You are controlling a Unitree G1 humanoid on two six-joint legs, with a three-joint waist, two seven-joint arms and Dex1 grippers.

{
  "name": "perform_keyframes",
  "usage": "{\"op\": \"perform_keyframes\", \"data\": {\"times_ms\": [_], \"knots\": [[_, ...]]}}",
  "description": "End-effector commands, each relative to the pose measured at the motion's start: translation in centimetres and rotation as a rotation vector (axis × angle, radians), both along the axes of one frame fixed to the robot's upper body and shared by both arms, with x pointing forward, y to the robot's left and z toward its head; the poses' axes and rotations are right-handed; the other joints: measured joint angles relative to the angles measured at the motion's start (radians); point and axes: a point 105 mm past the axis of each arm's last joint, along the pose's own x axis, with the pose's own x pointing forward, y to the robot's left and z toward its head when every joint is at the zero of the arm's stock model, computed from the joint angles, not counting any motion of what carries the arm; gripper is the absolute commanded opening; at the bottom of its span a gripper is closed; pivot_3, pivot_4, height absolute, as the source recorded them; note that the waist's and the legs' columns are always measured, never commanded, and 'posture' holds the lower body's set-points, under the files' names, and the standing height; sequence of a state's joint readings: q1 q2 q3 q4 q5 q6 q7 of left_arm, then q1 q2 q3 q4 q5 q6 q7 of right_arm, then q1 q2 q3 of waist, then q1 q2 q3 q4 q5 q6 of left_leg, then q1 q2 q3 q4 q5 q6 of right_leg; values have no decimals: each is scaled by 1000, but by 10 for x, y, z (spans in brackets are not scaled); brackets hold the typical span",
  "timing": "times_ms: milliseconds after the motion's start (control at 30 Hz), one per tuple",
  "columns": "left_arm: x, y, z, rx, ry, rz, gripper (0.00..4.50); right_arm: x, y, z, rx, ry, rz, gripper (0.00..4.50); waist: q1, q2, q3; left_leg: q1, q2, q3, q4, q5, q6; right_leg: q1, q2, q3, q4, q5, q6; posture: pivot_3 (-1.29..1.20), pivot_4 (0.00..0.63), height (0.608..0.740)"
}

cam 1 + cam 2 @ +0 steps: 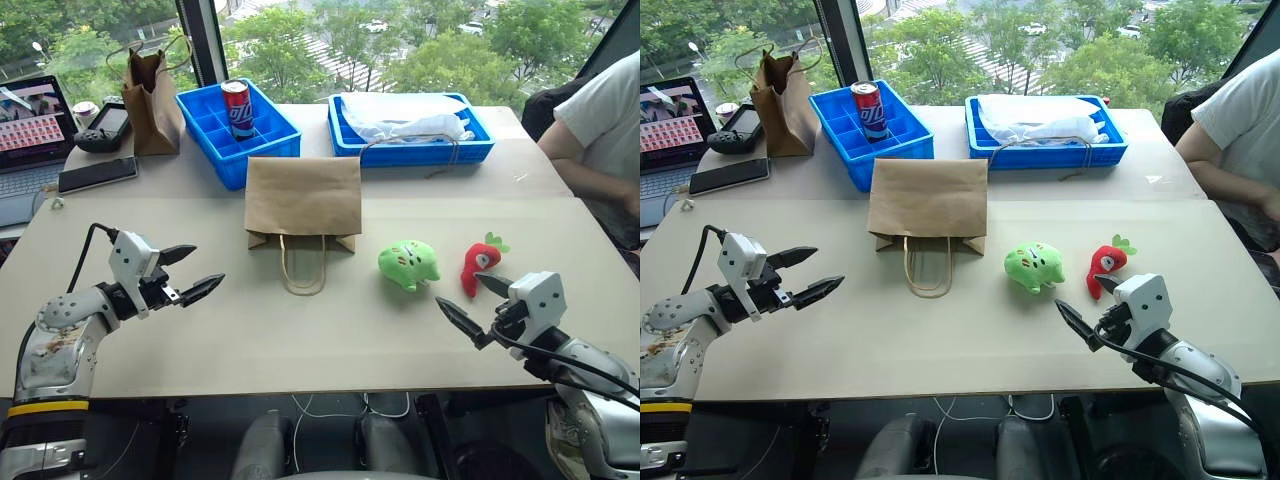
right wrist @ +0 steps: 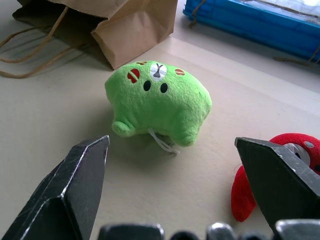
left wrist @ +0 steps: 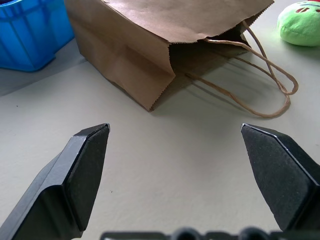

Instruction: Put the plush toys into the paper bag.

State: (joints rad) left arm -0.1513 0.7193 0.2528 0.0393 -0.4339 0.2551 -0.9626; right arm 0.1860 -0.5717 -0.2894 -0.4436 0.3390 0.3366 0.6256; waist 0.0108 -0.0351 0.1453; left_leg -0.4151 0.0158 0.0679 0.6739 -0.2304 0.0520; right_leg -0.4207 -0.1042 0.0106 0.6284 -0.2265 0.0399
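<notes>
The paper bag (image 1: 303, 199) lies flat mid-table, its mouth and twine handles toward me. To its right sit the two plush toys, the lime-green one (image 1: 408, 263) and the red strawberry-like one (image 1: 481, 262). My left gripper (image 1: 190, 273) hovers open over the table's left part, pointing at the paper bag (image 3: 165, 35), empty. My right gripper (image 1: 474, 302) is open near the front right, just short of the green plush (image 2: 157, 100) and red plush (image 2: 280, 175), touching neither.
At the back stand a blue compartment bin (image 1: 237, 131) with a soda can (image 1: 237, 108), a blue tray (image 1: 408, 129) of white stuff, and a darker narrow paper bag (image 1: 152, 99). A phone (image 1: 97, 174), controller and laptop sit far left. A person's arm (image 1: 590, 135) is at the right.
</notes>
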Motion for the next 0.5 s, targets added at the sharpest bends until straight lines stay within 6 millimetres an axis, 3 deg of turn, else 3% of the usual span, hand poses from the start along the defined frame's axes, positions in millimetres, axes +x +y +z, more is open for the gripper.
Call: {"op": "perform_keyframes", "data": {"times_ms": [33,200,367,500], "knots": [[-1,-4,23,21,-60,-80,4500,-5,-3,15,-30,-39,29,4490,0,0,0,0,0,0,0,0,0,0,0,0,0,0,0,0,150,740],[-25,-21,77,42,-31,-491,4500,-30,9,26,-97,104,278,4490,2,-1,2,-3,0,-1,3,0,0,-1,1,-1,0,0,0,0,150,740],[-24,-21,87,160,-14,-611,4500,-36,19,46,-87,133,374,4490,-3,1,1,0,0,1,2,0,1,1,2,0,-1,-1,0,0,150,740],[-16,-32,90,225,-56,-685,4500,-35,25,54,-81,139,393,4490,0,-1,2,-1,2,0,3,0,1,1,6,1,-2,-1,0,0,150,740]]}}
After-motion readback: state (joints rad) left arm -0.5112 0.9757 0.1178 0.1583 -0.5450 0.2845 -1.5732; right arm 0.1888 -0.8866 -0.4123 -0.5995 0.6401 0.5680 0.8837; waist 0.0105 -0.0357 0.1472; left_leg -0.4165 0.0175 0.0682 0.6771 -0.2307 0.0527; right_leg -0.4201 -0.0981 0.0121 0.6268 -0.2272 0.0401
